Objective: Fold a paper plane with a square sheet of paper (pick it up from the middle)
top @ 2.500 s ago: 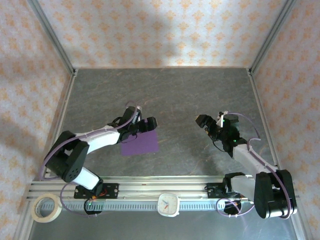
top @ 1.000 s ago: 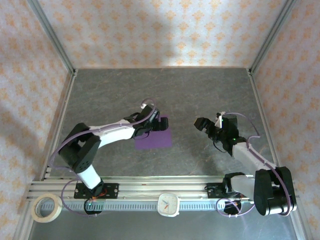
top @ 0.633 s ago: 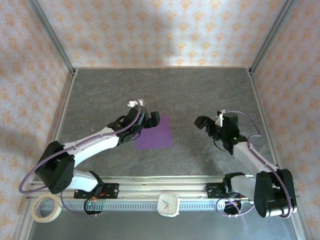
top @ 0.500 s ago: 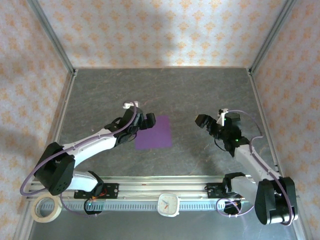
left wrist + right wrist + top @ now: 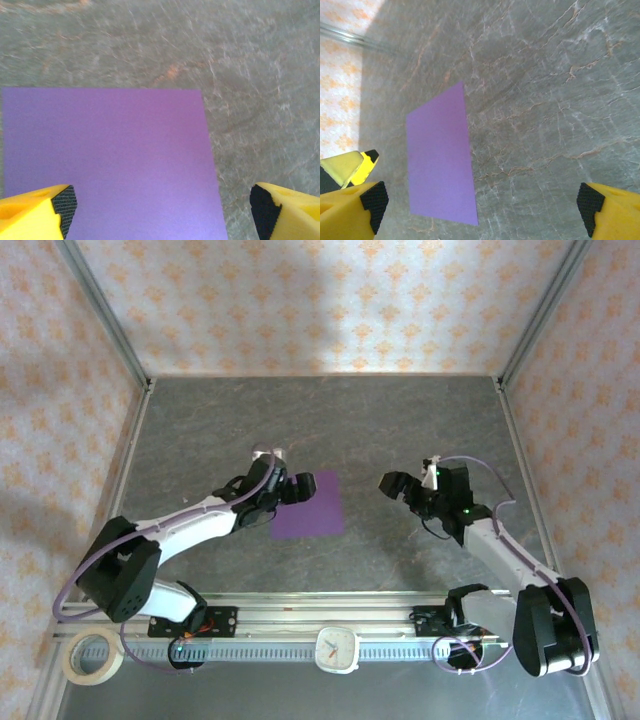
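Paper: thin purple square sheet of paper (image 5: 307, 505) lies flat and unfolded mid grey stone-patterned worktop (image 5: 400, 420) | Handling: I judge it light, limp and slippery; pinch the middle to raise a ridge | My left tool (image 5: 162, 212) gapes wide over its edge; my right tool (image 5: 480, 202) gapes wide, well apart | Unclear: near edge cut off at wrist; contact uncertain

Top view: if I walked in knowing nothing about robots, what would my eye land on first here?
The purple square sheet of paper stands out most, lying flat near the middle of the grey stone-look table. The left claw hovers open over the sheet's left side, and the right claw, also open, hangs to its right, apart from it. Orange-patterned walls close in the scene.
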Controlling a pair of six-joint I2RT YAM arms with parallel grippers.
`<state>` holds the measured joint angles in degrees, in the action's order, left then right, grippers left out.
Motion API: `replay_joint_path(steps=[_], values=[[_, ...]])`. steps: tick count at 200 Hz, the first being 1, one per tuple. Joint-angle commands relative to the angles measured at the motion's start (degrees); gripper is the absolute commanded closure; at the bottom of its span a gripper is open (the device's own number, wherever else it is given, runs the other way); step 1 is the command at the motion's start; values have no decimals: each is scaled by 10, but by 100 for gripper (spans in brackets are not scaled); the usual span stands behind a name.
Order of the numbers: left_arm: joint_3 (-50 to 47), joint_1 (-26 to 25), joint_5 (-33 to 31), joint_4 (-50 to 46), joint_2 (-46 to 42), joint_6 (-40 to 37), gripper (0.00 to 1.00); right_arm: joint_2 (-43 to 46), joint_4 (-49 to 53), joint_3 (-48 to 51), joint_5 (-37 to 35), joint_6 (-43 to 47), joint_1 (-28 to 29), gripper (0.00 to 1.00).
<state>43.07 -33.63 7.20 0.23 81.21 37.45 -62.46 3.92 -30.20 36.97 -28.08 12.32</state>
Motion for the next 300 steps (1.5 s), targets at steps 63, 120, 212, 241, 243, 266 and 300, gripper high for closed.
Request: replay_joint_path(steps=[63,120,212,241,243,266,300], values=[[170,-91,-127,-206,141,-14,7,-29,84,-45,-110,33,28,0],[258,-99,-179,-315,225,4,4,-49,83,-47,-110,33,27,0],[291,-64,-151,-339,271,33,1,-50,76,-52,-103,31,28,0],[293,-64,-143,-331,274,35,1,-50,75,-53,-103,31,28,0],[293,-64,-143,-331,274,35,1,-50,75,-53,-103,31,28,0],[293,-64,-134,-321,276,40,1,-50,75,-52,-105,31,28,0],[301,-64,-134,-321,300,45,1,-50,74,-48,-106,31,28,0]])
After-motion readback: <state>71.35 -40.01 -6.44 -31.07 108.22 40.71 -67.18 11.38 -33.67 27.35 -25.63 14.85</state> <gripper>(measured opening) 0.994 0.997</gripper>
